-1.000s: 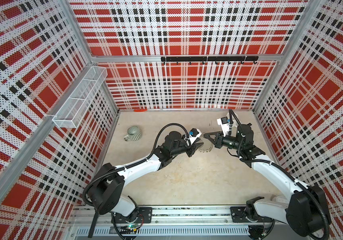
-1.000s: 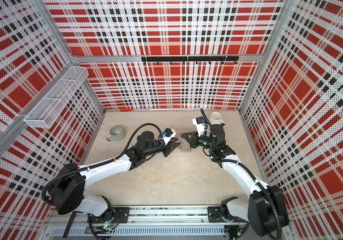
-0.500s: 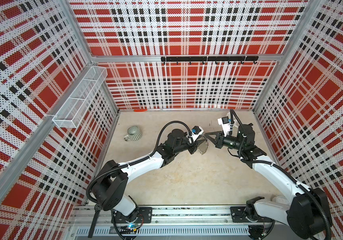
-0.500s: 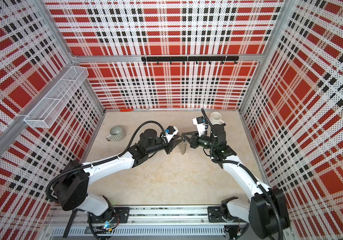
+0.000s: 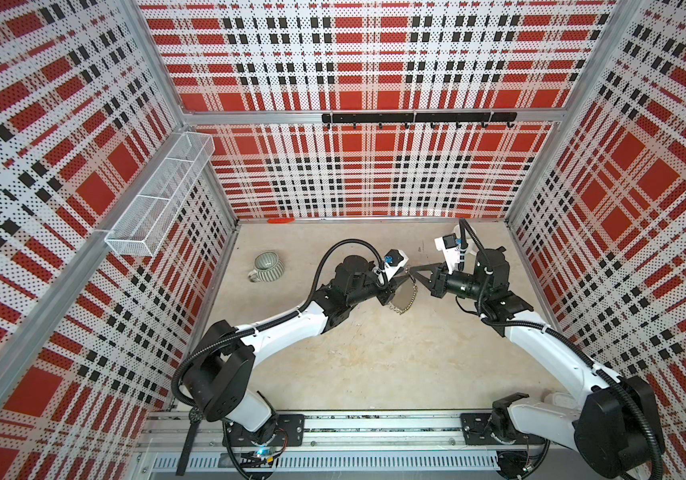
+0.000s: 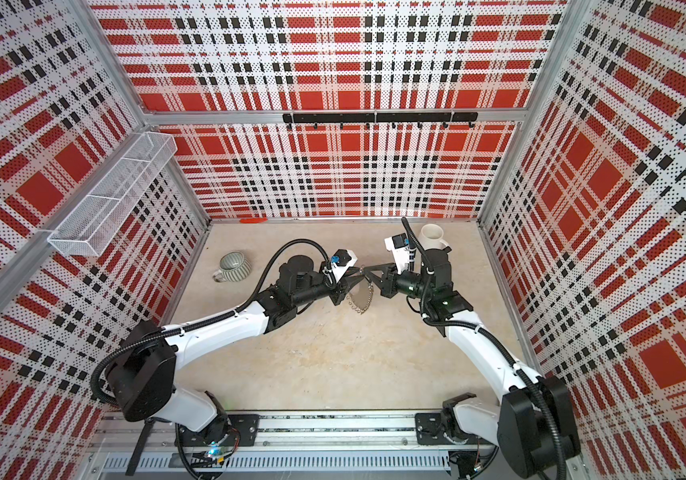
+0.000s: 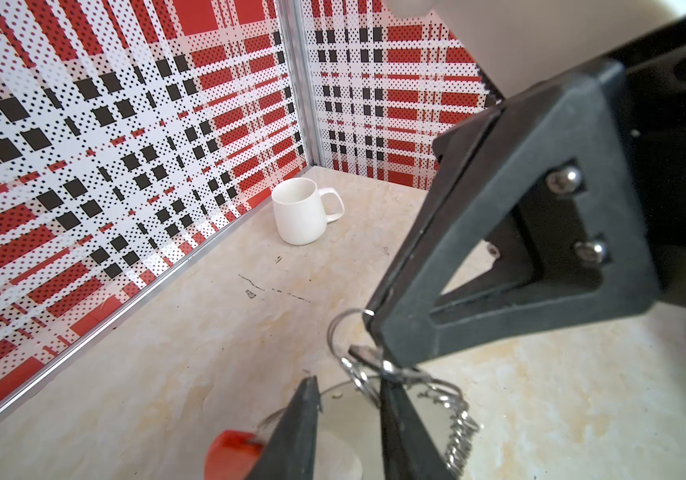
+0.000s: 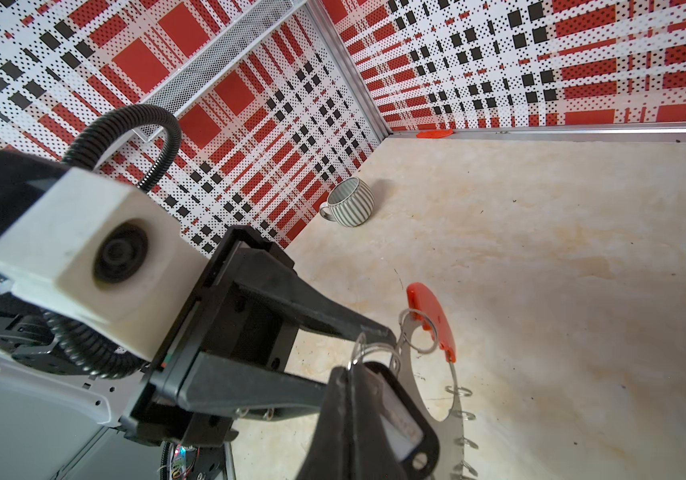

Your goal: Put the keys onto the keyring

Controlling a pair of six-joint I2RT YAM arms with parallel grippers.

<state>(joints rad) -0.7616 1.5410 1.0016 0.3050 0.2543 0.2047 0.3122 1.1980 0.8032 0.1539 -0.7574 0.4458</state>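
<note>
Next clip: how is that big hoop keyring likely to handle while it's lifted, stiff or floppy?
The keyring is probably stiff: its thin hoop holds a round curve while lifted by the right gripper. Its small wire loops likely dangle and rattle freely. Being thin metal, it may pivot or slip in the jaws.

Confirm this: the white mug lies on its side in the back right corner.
Not quite: the white mug stands upright, not on its side, as the left wrist view shows. It is in the back right corner.
</note>
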